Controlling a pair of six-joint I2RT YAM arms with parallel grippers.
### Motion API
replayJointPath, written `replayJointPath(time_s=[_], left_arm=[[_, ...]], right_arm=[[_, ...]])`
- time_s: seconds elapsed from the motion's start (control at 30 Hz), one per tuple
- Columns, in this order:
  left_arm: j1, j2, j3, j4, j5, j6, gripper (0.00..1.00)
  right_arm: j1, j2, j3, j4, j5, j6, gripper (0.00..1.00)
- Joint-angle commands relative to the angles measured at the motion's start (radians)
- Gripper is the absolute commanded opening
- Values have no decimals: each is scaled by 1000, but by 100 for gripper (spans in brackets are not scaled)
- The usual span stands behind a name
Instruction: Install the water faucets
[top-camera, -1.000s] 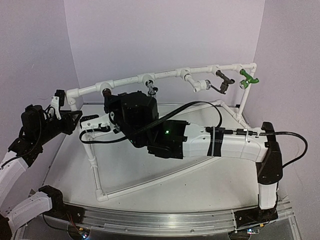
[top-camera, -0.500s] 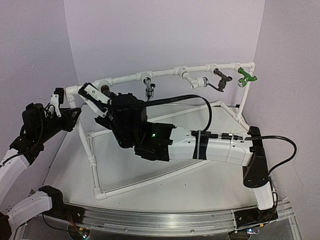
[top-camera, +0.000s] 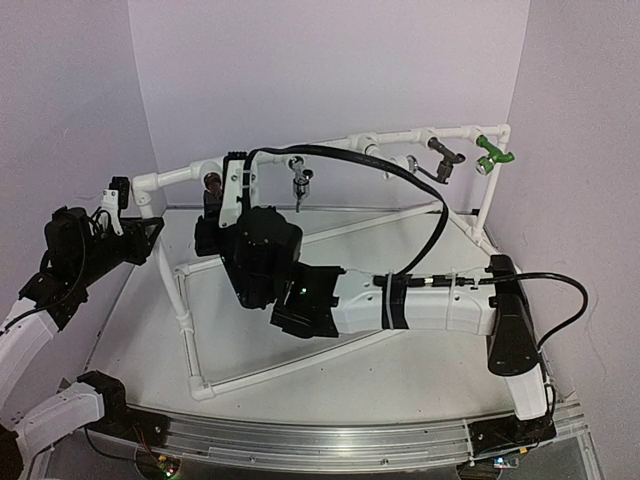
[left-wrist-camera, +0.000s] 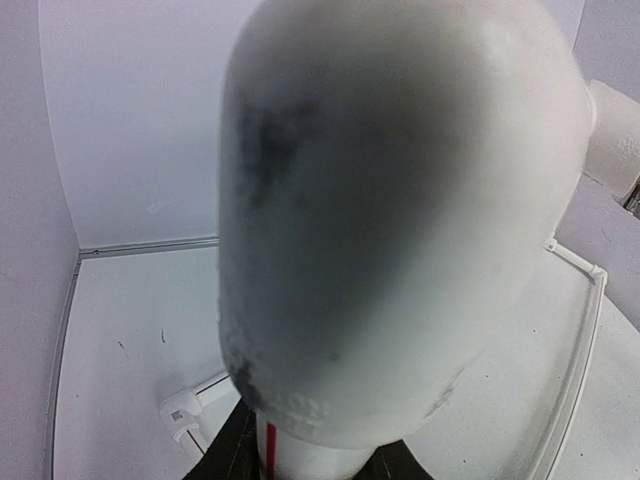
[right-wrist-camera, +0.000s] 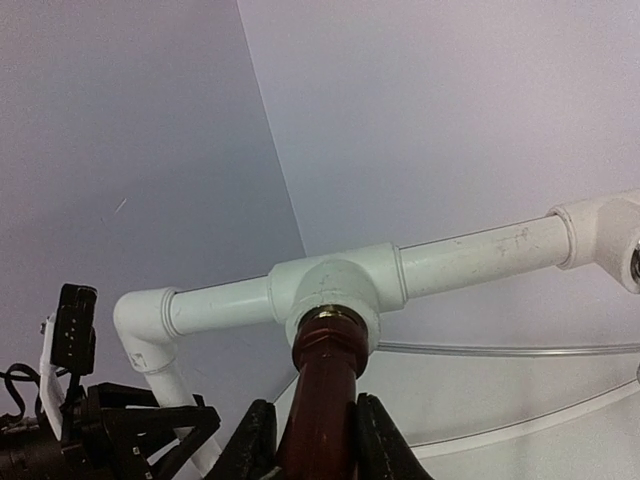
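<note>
A dark brown faucet (top-camera: 212, 183) sits in the leftmost tee fitting (right-wrist-camera: 335, 285) of the white PVC pipe frame (top-camera: 340, 146). My right gripper (top-camera: 213, 206) is shut on its dark brown body (right-wrist-camera: 325, 390), with black fingers (right-wrist-camera: 378, 440) on both sides. My left gripper (top-camera: 148, 233) is shut on the frame's left upright, just under the corner elbow (left-wrist-camera: 400, 200) that fills the left wrist view. Further right along the top rail hang a chrome lever faucet (top-camera: 300, 181), a white faucet (top-camera: 401, 162) partly behind my cable, a dark bronze faucet (top-camera: 443, 160) and a green faucet (top-camera: 493, 154).
The frame's lower pipes (top-camera: 187, 330) run across the white table (top-camera: 420, 380). My right arm's black cable (top-camera: 400, 180) arches over the top rail. Lilac walls close in the back and both sides. A metal rail (top-camera: 330, 440) lies along the near edge.
My right wrist has turned on the dark brown faucet, so its white camera mount swung from low left to upright. The arm drew left and the cable rose over the rail. Left arm unmoved.
</note>
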Motion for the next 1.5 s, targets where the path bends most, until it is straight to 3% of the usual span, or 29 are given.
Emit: replayJointPath(time_s=[0.0,0.13,0.27,0.33,0.47,0.6,0.73,0.97,1.23,1.47], left_arm=[[-27,16,0,-143,99,-98,1],[-27,17,0,-143,94,-98,1],[-27,16,0,-143,93,-95,1],[-26,17,1,-144,93,-95,1],[-25,16,-1,-144,98,-95,1],[-26,18,1,-144,104,-94,1],[-25,16,-1,-144,111,-94,1],[-26,12,-3,-144,115,-95,1],[-25,13,-2,-143,122,-92,1],[-25,13,-2,-143,127,-92,1]], right_arm=[[-31,-106,-84,122,-136,205,35],[-17,-198,-223,122,-218,90,71],[4,-296,-332,98,-290,22,88],[22,-339,-374,70,-307,-34,92],[60,-420,-417,-67,-432,-224,94],[70,-476,-392,-319,-544,-525,96],[90,-492,-374,-475,-437,-972,98],[79,-386,-265,-495,-176,-1679,98],[39,-260,-105,-497,-138,-1984,96],[-9,-156,2,-502,-128,-2079,88]])
